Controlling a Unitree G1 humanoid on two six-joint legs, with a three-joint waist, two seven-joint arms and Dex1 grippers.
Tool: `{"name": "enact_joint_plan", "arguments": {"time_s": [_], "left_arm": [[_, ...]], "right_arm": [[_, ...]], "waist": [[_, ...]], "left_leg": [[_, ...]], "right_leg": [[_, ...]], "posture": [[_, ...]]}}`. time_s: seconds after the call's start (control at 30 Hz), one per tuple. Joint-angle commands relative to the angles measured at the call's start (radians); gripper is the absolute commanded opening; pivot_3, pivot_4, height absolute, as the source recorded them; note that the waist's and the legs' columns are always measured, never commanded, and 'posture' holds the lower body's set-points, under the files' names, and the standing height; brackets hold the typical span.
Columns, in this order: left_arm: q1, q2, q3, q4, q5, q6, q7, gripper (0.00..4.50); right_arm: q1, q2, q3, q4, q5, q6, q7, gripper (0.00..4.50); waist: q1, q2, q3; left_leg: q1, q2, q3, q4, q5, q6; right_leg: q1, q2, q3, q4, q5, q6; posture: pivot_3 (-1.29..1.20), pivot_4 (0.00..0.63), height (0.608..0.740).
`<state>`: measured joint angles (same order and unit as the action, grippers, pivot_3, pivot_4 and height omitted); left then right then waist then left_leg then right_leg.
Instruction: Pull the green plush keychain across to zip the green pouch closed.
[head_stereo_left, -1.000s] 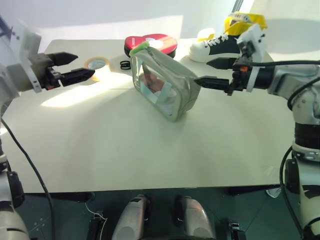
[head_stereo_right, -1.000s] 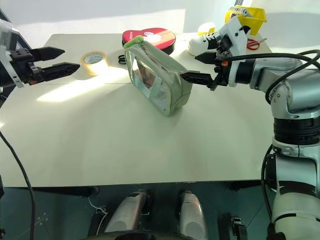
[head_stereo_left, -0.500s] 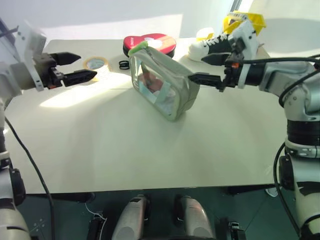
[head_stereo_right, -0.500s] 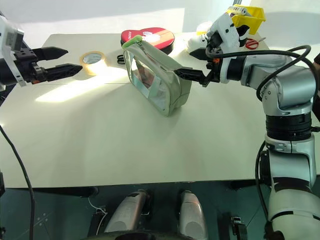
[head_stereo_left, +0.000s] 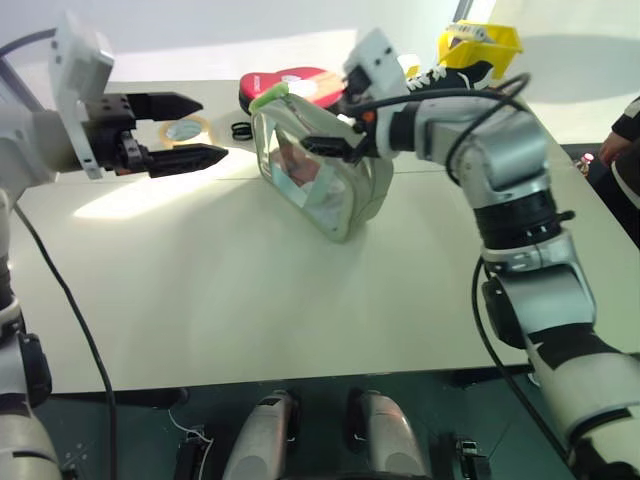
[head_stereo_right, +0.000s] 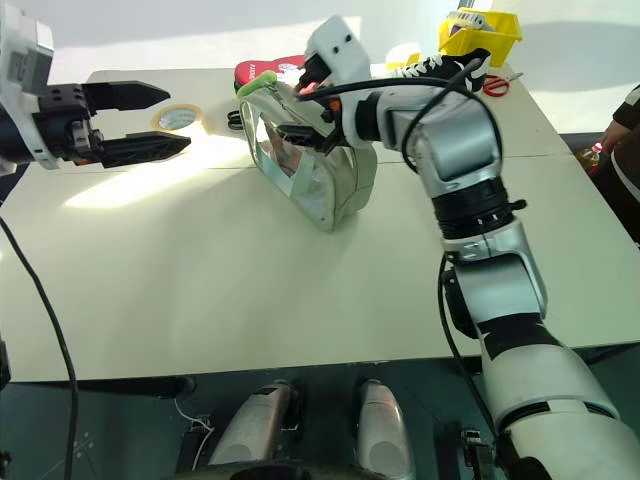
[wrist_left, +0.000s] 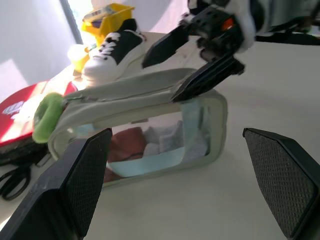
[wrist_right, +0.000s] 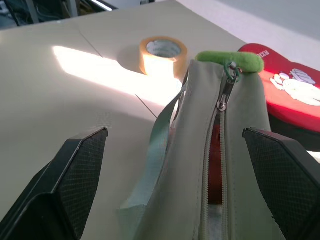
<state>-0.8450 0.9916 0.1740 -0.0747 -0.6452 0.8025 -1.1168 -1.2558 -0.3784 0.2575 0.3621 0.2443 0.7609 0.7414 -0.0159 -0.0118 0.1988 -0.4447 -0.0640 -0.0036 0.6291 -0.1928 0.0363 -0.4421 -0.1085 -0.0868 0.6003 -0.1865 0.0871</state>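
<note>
The right gripper (head_stereo_left: 332, 128), spread, is swinging toward nine o'clock over the green pouch (head_stereo_left: 325, 165), about to grip its top away from the green plush keychain (head_stereo_left: 274, 97).

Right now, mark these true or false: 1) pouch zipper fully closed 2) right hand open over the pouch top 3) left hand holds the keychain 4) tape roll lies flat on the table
1) False: the green pouch has its zipper open, red contents showing through the gap.
2) True: the right hand is open above the pouch top.
3) False: the left hand is open and apart from the green plush keychain.
4) True: the tape roll lies flat on the table.
</note>
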Motion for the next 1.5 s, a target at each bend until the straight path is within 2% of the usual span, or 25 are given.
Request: {"name": "enact_joint_plan", "arguments": {"time_s": [0.03, 0.17, 0.27, 0.4, 0.43, 0.5, 0.57, 0.67, 0.87, 0.97, 1.27, 1.5], "left_arm": [[0.001, 0.018, 0.017, -0.011, 0.013, -0.032, 0.002, 4.47], [0.014, 0.014, 0.020, -0.015, 0.018, -0.039, 0.014, 4.47], [0.024, 0.017, 0.029, -0.012, 0.020, -0.042, 0.021, 4.50], [0.014, 0.017, 0.029, 0.001, 0.028, -0.051, 0.028, 4.50], [0.012, 0.016, 0.030, 0.004, 0.030, -0.053, 0.030, 4.50], [0.011, 0.016, 0.030, 0.010, 0.034, -0.059, 0.035, 4.50], [0.012, 0.016, 0.029, 0.017, 0.036, -0.065, 0.039, 4.50], [0.013, 0.021, 0.028, 0.026, 0.041, -0.072, 0.040, 4.50], [0.027, 0.036, 0.047, 0.017, 0.035, -0.060, 0.043, 4.50], [0.043, 0.035, 0.054, 0.004, 0.031, -0.055, 0.051, 4.50], [0.031, 0.020, 0.041, 0.005, 0.020, -0.050, 0.069, 4.50], [0.029, 0.015, 0.033, -0.004, 0.013, -0.045, 0.072, 4.50]], "right_arm": [[-0.033, 0.024, 0.039, 0.105, -0.084, -0.136, 0.024, 4.50], [-0.041, 0.047, 0.053, 0.201, -0.137, -0.224, 0.054, 4.50], [-0.045, 0.058, 0.050, 0.206, -0.147, -0.244, 0.095, 3.68], [-0.045, 0.057, 0.050, 0.215, -0.177, -0.301, 0.134, 1.66], [-0.046, 0.056, 0.048, 0.216, -0.183, -0.313, 0.145, 1.02], [-0.049, 0.047, 0.051, 0.219, -0.202, -0.398, 0.177, 0.09], [-0.055, 0.026, 0.068, 0.229, -0.241, -0.563, 0.221, 0.03], [-0.079, -0.036, 0.111, 0.305, -0.331, -0.939, 0.265, 0.03], [-0.089, -0.082, 0.084, 0.450, -0.299, -1.219, 0.448, 0.03], [-0.065, -0.089, 0.081, 0.492, -0.300, -1.284, 0.492, 0.03], [-0.072, -0.024, -0.034, 0.532, -0.144, -1.352, 0.645, 0.03], [-0.050, 0.024, -0.026, 0.547, -0.206, -1.372, 0.588, 0.03]], "waist": [[0.000, 0.000, 0.000], [0.000, 0.000, 0.000], [-0.002, 0.000, 0.000], [-0.001, 0.000, 0.000], [0.000, 0.000, 0.000], [-0.001, 0.000, 0.000], [-0.001, 0.000, 0.000], [-0.001, 0.000, 0.000], [-0.002, 0.000, 0.001], [-0.004, 0.000, 0.001], [-0.004, 0.000, 0.001], [0.000, 0.000, 0.001]], "left_leg": [[0.000, 0.000, 0.000, 0.000, 0.000, 0.000], [0.001, 0.000, 0.000, 0.000, 0.001, -0.001], [0.001, 0.001, 0.000, 0.000, 0.001, -0.002], [0.001, 0.003, 0.000, 0.000, 0.003, -0.004], [0.002, 0.004, 0.000, 0.000, 0.003, -0.004], [0.002, 0.004, 0.000, 0.000, 0.003, -0.005], [0.002, 0.004, 0.000, 0.000, 0.003, -0.005], [0.001, 0.003, 0.000, 0.000, 0.003, -0.005], [0.002, 0.004, 0.000, 0.000, 0.003, -0.005], [0.002, 0.004, 0.000, 0.000, 0.004, -0.006], [0.003, 0.004, 0.000, 0.001, 0.004, -0.007], [0.003, 0.004, 0.000, 0.001, 0.005, -0.008]], "right_leg": [[0.000, 0.000, 0.000, 0.001, 0.000, 0.000], [0.000, 0.002, 0.001, 0.002, 0.000, 0.000], [0.000, 0.003, 0.002, 0.002, 0.000, 0.000], [-0.001, 0.005, 0.003, 0.004, 0.000, -0.001], [-0.001, 0.005, 0.002, 0.004, 0.000, -0.001], [-0.001, 0.006, 0.002, 0.005, 0.000, -0.001], [-0.002, 0.006, 0.002, 0.005, 0.000, -0.001], [-0.002, 0.006, 0.003, 0.005, 0.000, -0.001], [-0.002, 0.006, 0.003, 0.005, 0.000, -0.001], [-0.001, 0.006, 0.003, 0.006, 0.000, -0.001], [-0.002, 0.006, 0.004, 0.010, 0.000, -0.002], [-0.003, 0.006, 0.005, 0.011, 0.000, -0.002]], "posture": [[0.00, 0.150, 0.740], [0.00, 0.150, 0.740], [0.00, 0.150, 0.740], [0.00, 0.150, 0.740], [0.00, 0.150, 0.740], [0.00, 0.150, 0.740], [0.00, 0.150, 0.740], [0.00, 0.150, 0.740], [0.00, 0.150, 0.740], [0.00, 0.150, 0.740], [0.00, 0.150, 0.740], [0.00, 0.150, 0.740]]}}
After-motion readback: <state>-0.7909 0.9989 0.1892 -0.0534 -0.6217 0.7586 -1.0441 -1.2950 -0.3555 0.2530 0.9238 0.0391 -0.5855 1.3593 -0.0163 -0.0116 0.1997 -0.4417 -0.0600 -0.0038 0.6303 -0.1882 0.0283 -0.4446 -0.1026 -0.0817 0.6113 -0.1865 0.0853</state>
